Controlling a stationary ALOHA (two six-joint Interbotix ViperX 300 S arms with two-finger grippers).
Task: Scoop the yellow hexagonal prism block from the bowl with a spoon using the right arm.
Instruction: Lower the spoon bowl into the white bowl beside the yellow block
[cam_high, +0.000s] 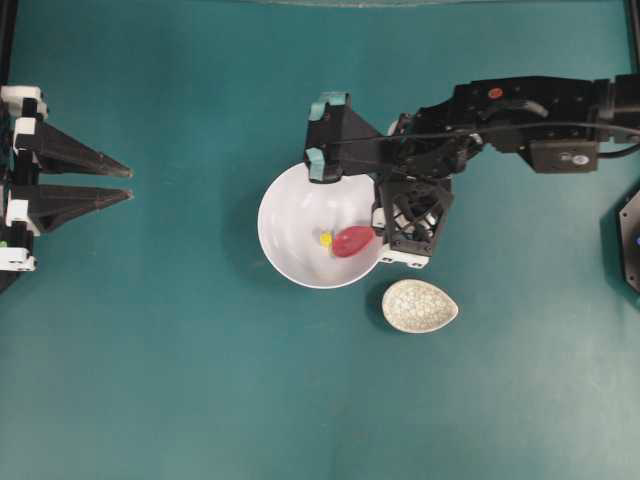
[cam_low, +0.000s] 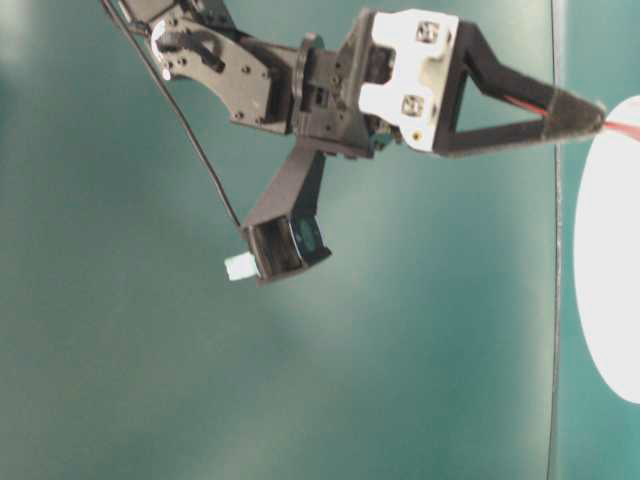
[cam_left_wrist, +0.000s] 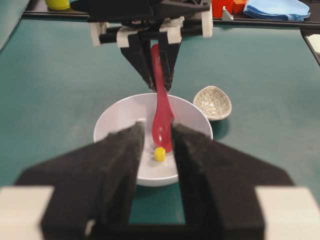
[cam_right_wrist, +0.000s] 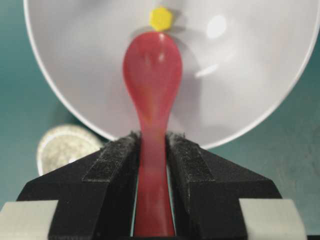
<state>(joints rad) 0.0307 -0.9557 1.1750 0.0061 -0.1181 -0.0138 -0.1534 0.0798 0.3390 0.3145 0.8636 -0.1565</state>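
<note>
While your right gripper is clamped on the handle of the spoon, with a black padded finger pressed against each side of it, the oval scoop reaches down inside the bowl. You can see in the right wrist view that the yellow hexagonal prism block lies on the white floor of the bowl just beyond the tip of the scoop, so close that the two seem to touch, though you cannot tell for certain; the block is not in the scoop. From overhead, the block sits just left of the red scoop, in the lower right part of the bowl. Your left gripper is well apart from all this at the left edge of the table, its two pointed fingers spread and holding nothing. A small speckled dish stands on the teal table near the bowl's lower right rim.
</note>
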